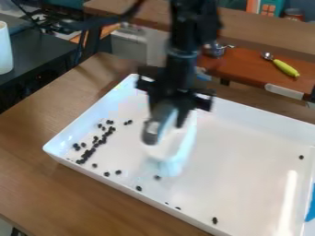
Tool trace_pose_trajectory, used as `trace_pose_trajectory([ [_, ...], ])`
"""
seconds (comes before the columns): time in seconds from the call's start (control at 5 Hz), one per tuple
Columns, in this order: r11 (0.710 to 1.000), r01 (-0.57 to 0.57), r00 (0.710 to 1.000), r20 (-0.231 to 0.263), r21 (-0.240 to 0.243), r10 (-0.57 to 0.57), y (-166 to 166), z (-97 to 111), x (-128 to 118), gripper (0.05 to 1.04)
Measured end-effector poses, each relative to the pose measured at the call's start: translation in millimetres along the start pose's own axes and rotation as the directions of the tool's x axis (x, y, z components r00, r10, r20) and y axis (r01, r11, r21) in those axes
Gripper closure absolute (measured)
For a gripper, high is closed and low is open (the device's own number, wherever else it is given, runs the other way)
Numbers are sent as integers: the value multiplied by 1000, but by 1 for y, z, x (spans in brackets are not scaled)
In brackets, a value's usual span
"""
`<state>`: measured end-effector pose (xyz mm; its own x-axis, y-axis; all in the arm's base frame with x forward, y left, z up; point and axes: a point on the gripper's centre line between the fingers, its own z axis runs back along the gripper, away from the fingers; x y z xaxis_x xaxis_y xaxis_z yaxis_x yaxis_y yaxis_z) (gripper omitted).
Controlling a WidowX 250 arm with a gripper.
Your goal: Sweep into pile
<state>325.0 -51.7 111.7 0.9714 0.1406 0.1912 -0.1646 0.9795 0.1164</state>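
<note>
Wooden table, white tray; dark bits bunched toward the left corner

Brown wood-grain table [37,138] carries 1 large white tray [132,193] with raised walls, set at a slant to the view. Behind it: a reddish-brown surface [246,69] with 1 small metal pot [214,50] and 1 spoon with a yellow-green handle [285,67]. Upper left: a dark tabletop [37,41] bearing 1 white cylinder [5,48]. Right edge: part of a blue item [311,205], by the tray wall.

Specimen: small dark bits [91,151], all inside the tray. Densest group forms an uneven slanting band near the left corner, many pieces touching or nearly so. Others lie singly: 2 just above the band's upper end, several strung along the near wall, 1 well apart at far right, near the right wall.

Apparatus: black gripper [166,126] hangs from the upper edge of the view over the tray, to the right of the band. Fingers grasp a pale blue-white tool [171,159], held between the 2 of them and slanting downward. Tool outline blurred; whether its lower edge touches the tray floor, cannot tell.
</note>
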Motion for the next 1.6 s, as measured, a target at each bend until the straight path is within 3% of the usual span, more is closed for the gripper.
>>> trace_pose_trajectory([
  [0.2,999,24,999,43,20,-25,-47,12,-8,587],
  [0.8,998,46,999,13,48,-46,-130,5,-29,587],
  [1.2,996,45,999,6,81,-46,-128,-16,-33,587],
  [1.6,996,14,1000,-11,87,-13,-85,-29,-33,587],
])
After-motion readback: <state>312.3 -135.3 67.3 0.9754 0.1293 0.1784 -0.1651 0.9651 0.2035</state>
